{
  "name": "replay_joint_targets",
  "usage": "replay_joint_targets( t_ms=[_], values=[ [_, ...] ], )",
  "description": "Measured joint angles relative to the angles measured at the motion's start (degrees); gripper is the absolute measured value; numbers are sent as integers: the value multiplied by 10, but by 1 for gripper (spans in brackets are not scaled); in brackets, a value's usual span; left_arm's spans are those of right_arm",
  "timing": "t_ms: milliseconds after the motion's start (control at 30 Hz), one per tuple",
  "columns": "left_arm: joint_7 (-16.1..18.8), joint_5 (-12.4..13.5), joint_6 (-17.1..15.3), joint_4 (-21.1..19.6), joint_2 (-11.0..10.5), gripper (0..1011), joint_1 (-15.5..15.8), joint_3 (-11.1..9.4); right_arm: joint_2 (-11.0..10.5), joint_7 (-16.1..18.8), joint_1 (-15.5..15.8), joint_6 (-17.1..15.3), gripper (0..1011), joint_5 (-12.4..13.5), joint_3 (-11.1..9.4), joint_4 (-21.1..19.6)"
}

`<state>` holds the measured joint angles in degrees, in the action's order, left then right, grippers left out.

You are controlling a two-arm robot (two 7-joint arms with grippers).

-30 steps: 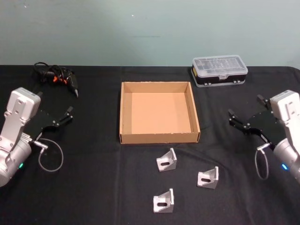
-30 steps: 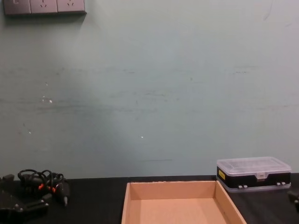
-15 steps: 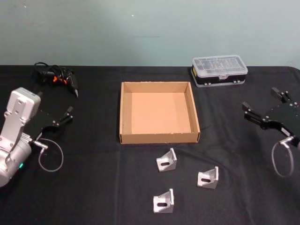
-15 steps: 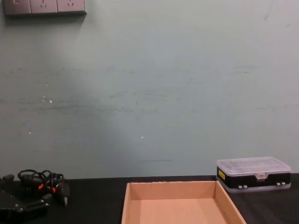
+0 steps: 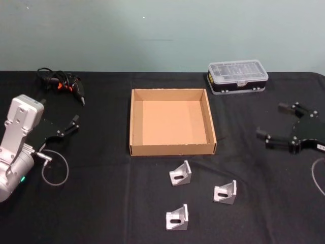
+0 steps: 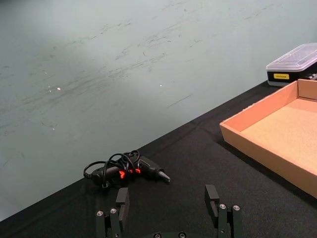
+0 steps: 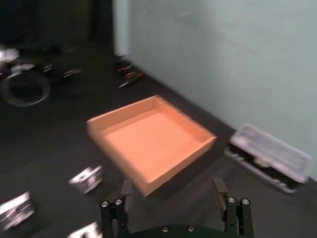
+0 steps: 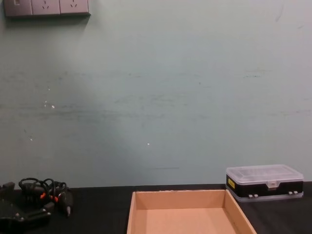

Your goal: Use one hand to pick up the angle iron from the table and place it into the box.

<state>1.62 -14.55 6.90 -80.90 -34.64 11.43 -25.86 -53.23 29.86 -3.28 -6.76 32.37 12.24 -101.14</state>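
1. Three slotted grey metal angle irons lie on the matte black surface [image 5: 91,213], all nearer the robot than the right end effector [image 5: 274,121] and to its left. They are the nearest angle iron [image 5: 176,217], the middle angle iron [image 5: 225,192], which is closest to that end effector yet well apart from it, and the farthest angle iron [image 5: 180,173].
2. The right end effector is at the surface's right side, its black fingers spread apart and gripping nothing.
3. The left end effector [image 6: 166,198] is at the surface's left side, fingers likewise apart.
4. The wide, shallow tan cardboard box [image 5: 171,148] stands between the two end effectors, its front wall just beyond the farthest angle iron.
5. Beyond the right end effector sits a clear-lidded black plastic case [image 5: 237,77]; beyond the left one lies a tangle of black cables with red marks [image 5: 61,84].
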Motion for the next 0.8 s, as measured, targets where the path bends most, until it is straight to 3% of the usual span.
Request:
replay_joint_targets(
  t_ms=[333, 467, 800],
  values=[
    [0, 0, 0, 0, 0, 1000, 0, 0, -58, 120, -39, -34, 1003, -3, 38, -5],
    [0, 0, 0, 0, 0, 1000, 0, 0, -65, 142, -51, -37, 1003, -4, 57, 3],
    [0, 0, 0, 0, 0, 1000, 0, 0, -62, 155, -70, -45, 1003, -24, 101, 25]
  ],
)
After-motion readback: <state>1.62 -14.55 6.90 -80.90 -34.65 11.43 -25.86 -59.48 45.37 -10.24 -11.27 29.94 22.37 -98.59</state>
